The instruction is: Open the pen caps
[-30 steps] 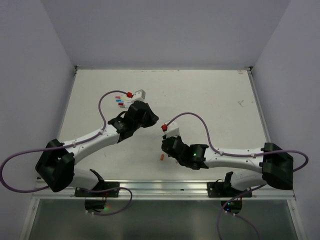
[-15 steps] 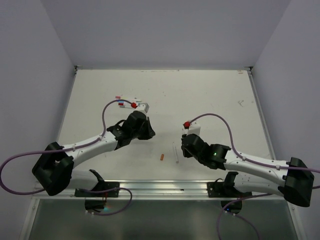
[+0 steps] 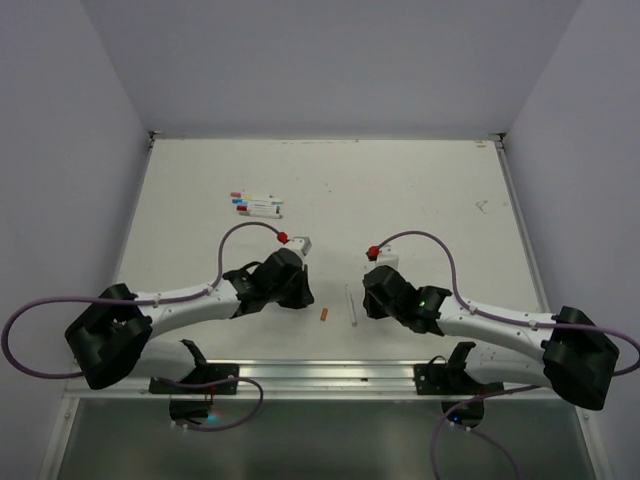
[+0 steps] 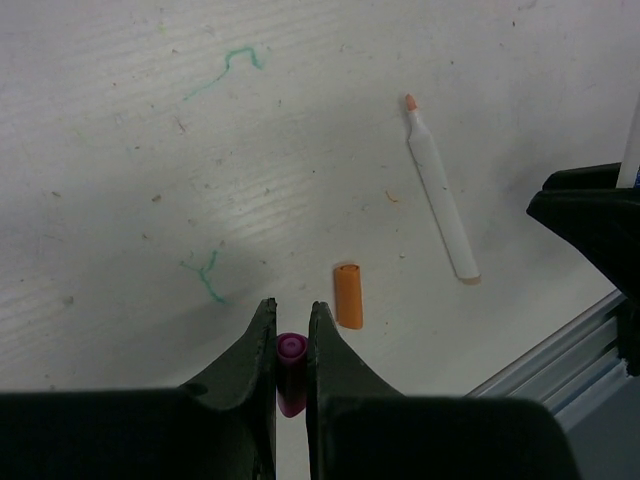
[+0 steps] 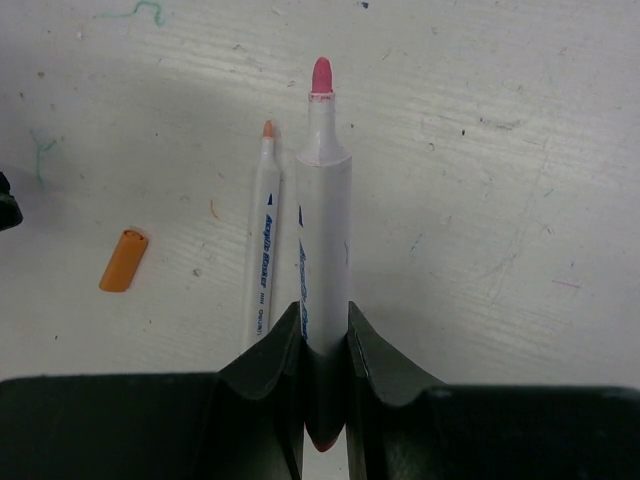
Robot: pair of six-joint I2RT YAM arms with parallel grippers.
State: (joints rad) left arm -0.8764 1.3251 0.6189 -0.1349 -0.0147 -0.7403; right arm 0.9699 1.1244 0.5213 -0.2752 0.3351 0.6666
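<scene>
In the left wrist view my left gripper (image 4: 290,305) is shut on a purple pen cap (image 4: 290,362), which stands upright between the jaws just above the table. An orange cap (image 4: 347,295) lies right of it, and an uncapped white pen with an orange tip (image 4: 440,195) lies further right. My right gripper (image 5: 325,312) is shut on a white pen with a bare pink tip (image 5: 325,220) that points up. The orange-tipped pen (image 5: 262,240) lies beside it and the orange cap (image 5: 123,260) to its left. From above, cap (image 3: 324,314) and pen (image 3: 351,305) lie between both arms.
Several capped pens (image 3: 255,205) lie in a small group at the back left of the white table (image 3: 430,190). A metal rail (image 3: 320,372) runs along the near edge. Green pen marks (image 4: 230,70) stain the surface. Purple cables (image 3: 250,228) loop over both arms.
My left arm has drawn back from the group of pens toward the near edge, beside the orange cap. My right arm swung right and came down with its pen.
</scene>
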